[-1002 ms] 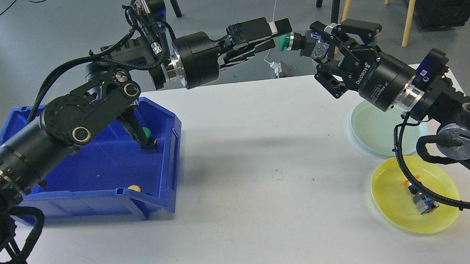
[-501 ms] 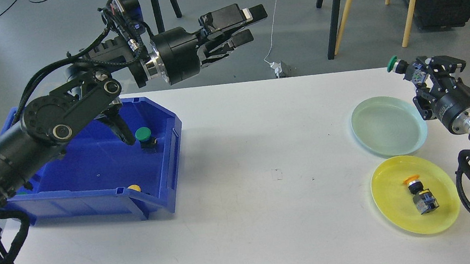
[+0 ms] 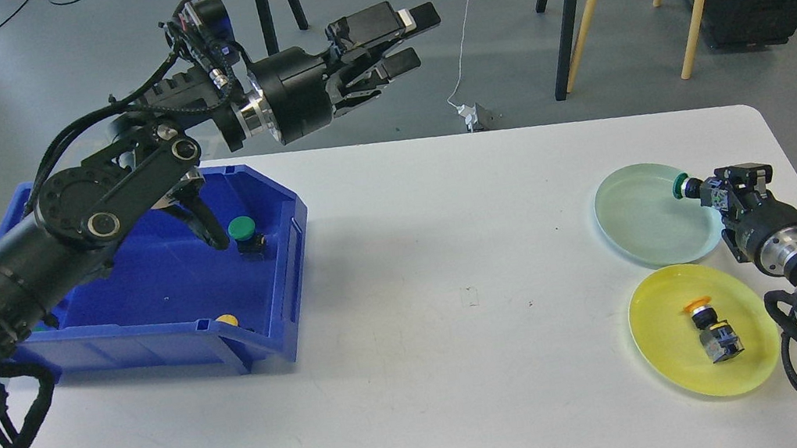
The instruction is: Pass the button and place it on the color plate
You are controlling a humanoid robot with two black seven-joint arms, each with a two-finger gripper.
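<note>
Green-capped push button [image 3: 680,187] is gripped by the right gripper [image 3: 710,194] at the pale green plate's [image 3: 643,219] rim and should be released inside; the left gripper [image 3: 410,36] is held open.

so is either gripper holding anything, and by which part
The right gripper holds a green button by its body, cap pointing out over the green plate. The left gripper is open, holding nothing.

The bin [image 3: 166,306] looks like glossy blue plastic. Both plates [image 3: 643,219] [image 3: 672,365] look like smooth, translucent plastic. The table [image 3: 417,292] is matt white, and the arms [image 3: 75,225] are matt black.
</note>
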